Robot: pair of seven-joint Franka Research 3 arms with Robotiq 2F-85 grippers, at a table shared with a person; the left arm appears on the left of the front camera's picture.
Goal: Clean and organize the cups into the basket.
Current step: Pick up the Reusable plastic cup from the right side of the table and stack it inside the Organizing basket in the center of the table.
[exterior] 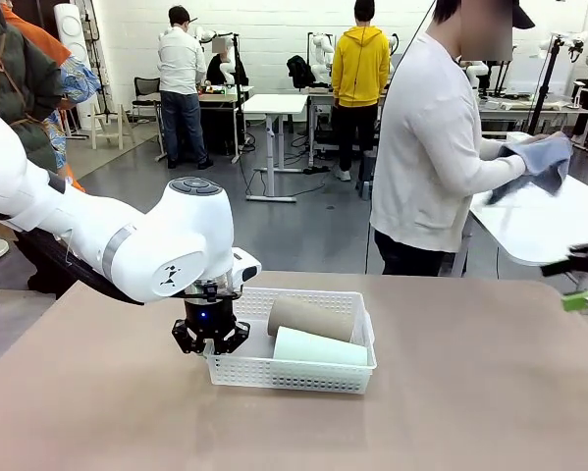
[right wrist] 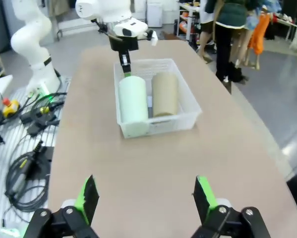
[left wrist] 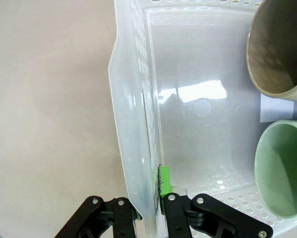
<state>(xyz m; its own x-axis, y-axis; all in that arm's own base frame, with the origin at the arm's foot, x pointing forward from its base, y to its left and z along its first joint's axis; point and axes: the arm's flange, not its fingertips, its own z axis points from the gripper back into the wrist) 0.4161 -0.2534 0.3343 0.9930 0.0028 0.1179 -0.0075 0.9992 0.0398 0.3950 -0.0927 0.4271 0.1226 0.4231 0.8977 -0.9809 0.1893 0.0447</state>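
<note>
My left hand point(exterior: 211, 339) clamped on an end wall of the basket point(exterior: 294, 373) (brown cup point(exterior: 311, 316) and mint cup point(exterior: 318, 347) lying inside), my right hand point(right wrist: 146, 198) wide open, empty, over the tabletop point(right wrist: 158, 158)

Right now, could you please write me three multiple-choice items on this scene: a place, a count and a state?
1. Where do the cups lie? A beside the basket B inside the basket C under the basket
2. How many cups are there? A one B two C four
3. The left end effector is: A open B shut on a cup C shut on the basket's wall
Answers: 1 B, both lie inside its walls. 2 B, one mint cup, one brown cup. 3 C, its pads pinch the wall.
</note>
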